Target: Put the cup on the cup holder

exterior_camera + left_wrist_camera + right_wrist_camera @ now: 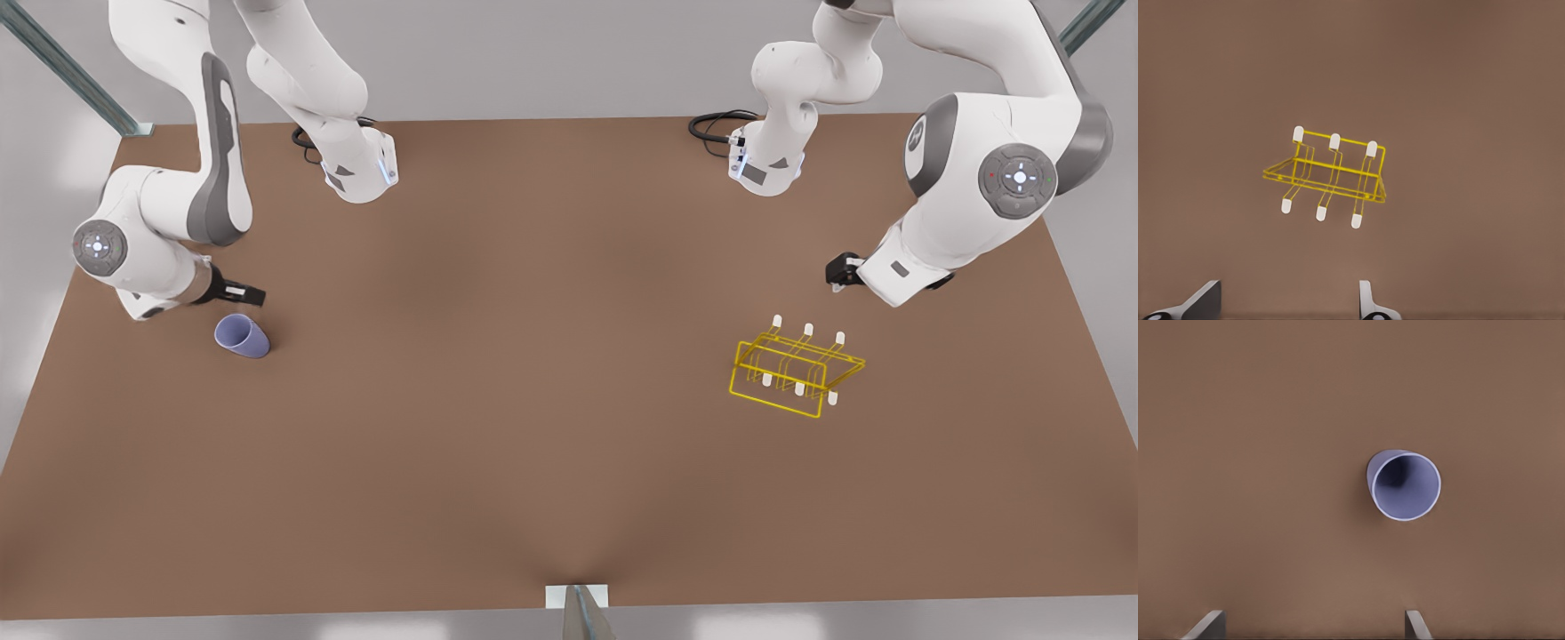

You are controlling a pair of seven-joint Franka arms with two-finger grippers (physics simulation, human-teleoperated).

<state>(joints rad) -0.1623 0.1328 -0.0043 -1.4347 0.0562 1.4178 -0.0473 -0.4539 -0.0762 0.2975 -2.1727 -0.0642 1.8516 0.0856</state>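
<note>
We saw even, soft, bright light from above, the brown surface [551,400] slightly darker at its centre, faint shadows beside the cup [242,337], no glare, and mildly soft edges.

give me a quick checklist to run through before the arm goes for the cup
1. Right hand open: ok, fingertips spread wide in its wrist view.
2. Right hand near the small lavender-blue tapered cup: ok, it hangs just beside the cup at the front view's left.
3. Cup free on the brown table: ok, nothing touches it.
4. Cup upright: ok, it stands on its base, mouth facing up.
5. Yellow wire cup holder prongs bare: ok, all six white tips are free.
6. Left hand clear of the holder: ok, open and apart from it.
</note>
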